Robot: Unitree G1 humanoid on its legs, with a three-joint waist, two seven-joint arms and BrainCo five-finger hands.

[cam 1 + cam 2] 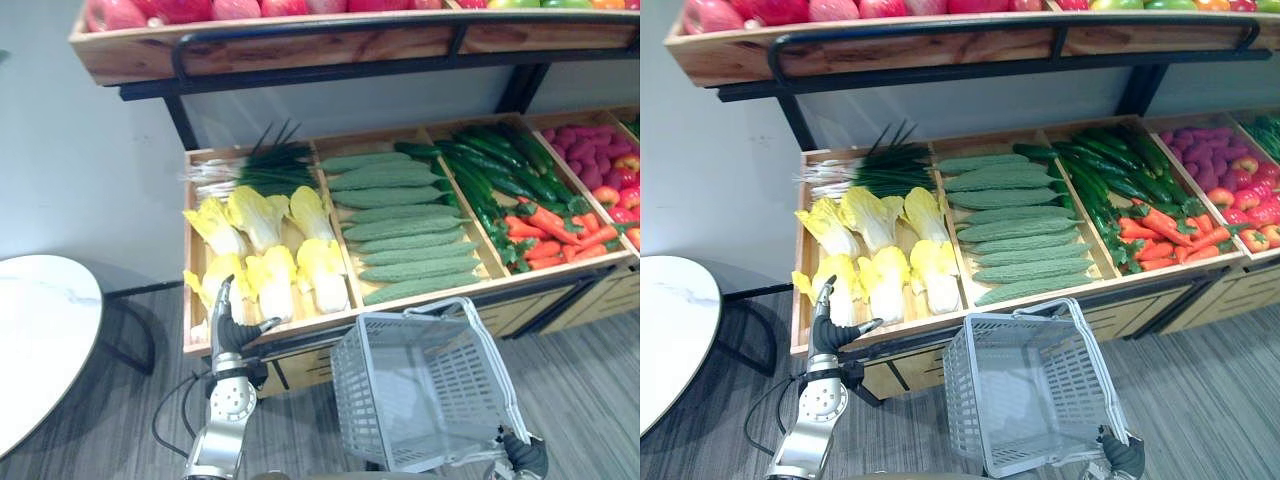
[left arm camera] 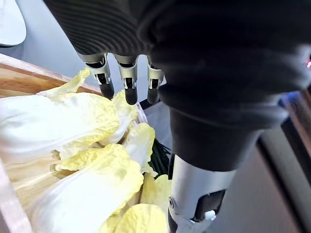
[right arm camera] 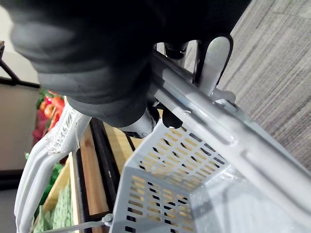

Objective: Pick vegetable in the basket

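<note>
Produce stand (image 1: 310, 325) of pale wood filled the scene, its sloped tray split into compartments: cabbages (image 1: 272, 275) with spring onions (image 1: 250, 170) at the robot's left, bumpy green gourds (image 1: 400, 225) in the middle, then cucumbers (image 1: 490, 165), carrots (image 1: 550, 228) and peppers (image 1: 608, 195). Below its front edge, before the gourds, we saw a grey plastic basket (image 1: 350, 395), tilted and seemingly empty, its handle (image 3: 204, 121) clasped in the curled fingers of the right hand (image 1: 525, 455). The left hand (image 1: 232, 325) stood upright at the front rim of the cabbage compartment, its fingers (image 2: 129, 85) straight and holding nothing, thumb out to the side. The nearest cabbage (image 1: 225, 275) lay just beyond those fingertips, long axis running front to back, white stem towards the robot and yellow leaves away. We judged the left hand much the nearer, and the free one; the basket hung just to its right. We could make out no label or writing.
</note>
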